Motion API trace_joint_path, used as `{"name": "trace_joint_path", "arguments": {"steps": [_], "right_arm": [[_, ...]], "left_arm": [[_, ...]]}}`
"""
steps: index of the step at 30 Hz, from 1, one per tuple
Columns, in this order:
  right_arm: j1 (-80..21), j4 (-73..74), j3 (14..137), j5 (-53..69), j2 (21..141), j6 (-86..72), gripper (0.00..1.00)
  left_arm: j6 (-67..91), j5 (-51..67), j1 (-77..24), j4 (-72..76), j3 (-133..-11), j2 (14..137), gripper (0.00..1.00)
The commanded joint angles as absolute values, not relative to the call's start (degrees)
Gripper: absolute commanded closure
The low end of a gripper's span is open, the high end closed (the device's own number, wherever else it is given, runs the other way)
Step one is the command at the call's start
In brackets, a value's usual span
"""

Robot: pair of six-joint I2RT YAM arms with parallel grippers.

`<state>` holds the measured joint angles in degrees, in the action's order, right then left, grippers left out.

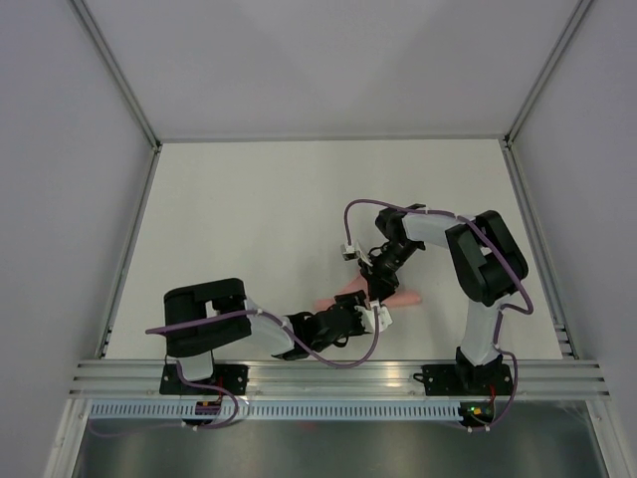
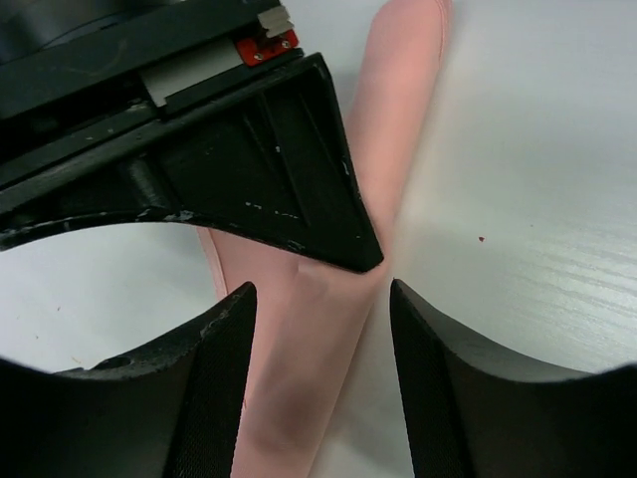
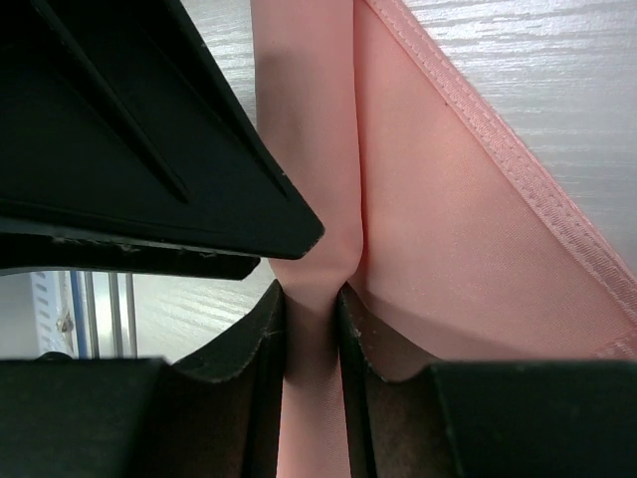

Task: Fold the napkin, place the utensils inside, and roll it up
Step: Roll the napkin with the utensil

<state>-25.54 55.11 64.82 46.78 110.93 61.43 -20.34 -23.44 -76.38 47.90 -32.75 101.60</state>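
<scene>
1. Left gripper (image 1: 366, 315) is down low near the front edge of the table (image 1: 249, 219), right up against the other claw. In its wrist view the jaws are spread wide, one on each side of the napkin (image 2: 393, 119), not pinching anything.
2. Napkin is a long narrow pink band lying on the table and stretching away between the left claw's fingers. From above, only bits of pink poke out on either side of the two claws.
3. Right gripper (image 3: 312, 304) is squeezed nearly closed on a raised ridge of napkin. The fabric is pinched between its fingers (image 3: 254, 349), and the hemmed edge fans off to the right.
</scene>
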Motion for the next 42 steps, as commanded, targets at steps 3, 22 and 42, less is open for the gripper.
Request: {"name": "trace_joint_path", "arguments": {"steps": [3, 22, 42], "right_arm": [[-25.40, 51.59, 62.31, 35.07, 116.37, 63.98, 0.77], [-24.35, 56.25, 67.59, 35.51, 119.97, 65.65, 0.75], [-12.14, 64.78, 78.14, 44.99, 109.70, 64.69, 0.02]], "left_arm": [[-26.01, -20.22, -76.64, 44.39, -35.16, 103.53, 0.38], [-18.02, -11.00, -71.46, 26.22, -40.77, 108.46, 0.90], [-10.11, 4.56, -61.62, 17.85, -43.41, 106.61, 0.98]]}}
